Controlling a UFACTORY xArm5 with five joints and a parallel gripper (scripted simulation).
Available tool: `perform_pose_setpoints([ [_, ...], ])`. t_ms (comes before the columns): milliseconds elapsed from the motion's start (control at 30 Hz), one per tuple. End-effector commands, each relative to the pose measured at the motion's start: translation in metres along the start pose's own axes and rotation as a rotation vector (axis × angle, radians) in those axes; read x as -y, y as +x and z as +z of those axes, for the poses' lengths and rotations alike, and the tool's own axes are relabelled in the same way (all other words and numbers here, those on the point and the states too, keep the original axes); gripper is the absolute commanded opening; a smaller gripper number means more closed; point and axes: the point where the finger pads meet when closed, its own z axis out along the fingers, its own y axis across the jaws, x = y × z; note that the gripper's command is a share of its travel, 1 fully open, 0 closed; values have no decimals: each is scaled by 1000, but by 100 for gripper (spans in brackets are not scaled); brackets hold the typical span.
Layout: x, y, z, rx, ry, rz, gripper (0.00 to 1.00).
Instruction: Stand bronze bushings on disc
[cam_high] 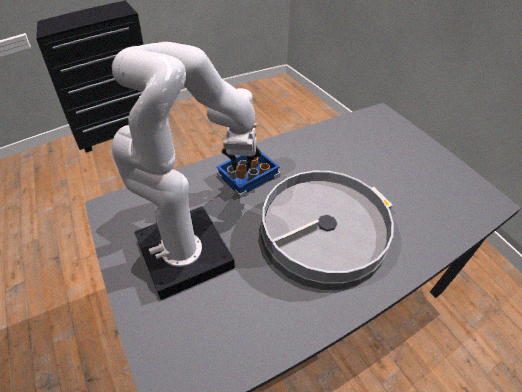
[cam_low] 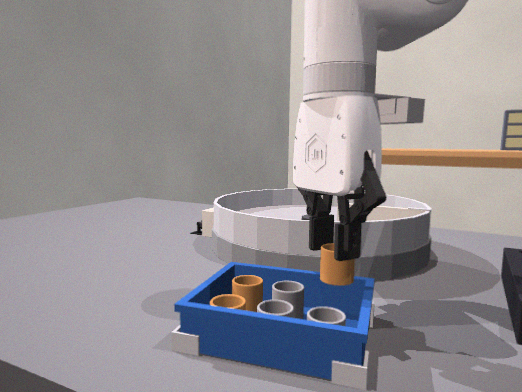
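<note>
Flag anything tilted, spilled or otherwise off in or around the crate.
Nothing stands out. The tool holds one bronze bushing upright, lifted above the crate. Two bronze and three steel bushings in it stand upright at different heights. Nothing has spilled onto the table.

Bronze bushing (cam_low: 336,270) upright above crate (cam_low: 270,335), claw-held (cam_low: 334,245)

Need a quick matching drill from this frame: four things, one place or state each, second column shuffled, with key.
Things
1. claw
2. lifted bronze bushing
3. steel bushings
4. hub

States
A. at the centre of the turntable's disc
B. standing in the blue crate
C. shut on a bushing's wall
D. upright, hanging above the crate's far side

Pairs: 1-C, 2-D, 3-B, 4-A
</note>
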Motion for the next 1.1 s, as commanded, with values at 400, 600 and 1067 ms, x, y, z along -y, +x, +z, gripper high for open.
perform_pose_setpoints([
  [400,0,-1,-58,3,1,0,0],
  [600,0,-1,-68,3,1,0,0],
  [1067,0,-1,-69,3,1,0,0],
])
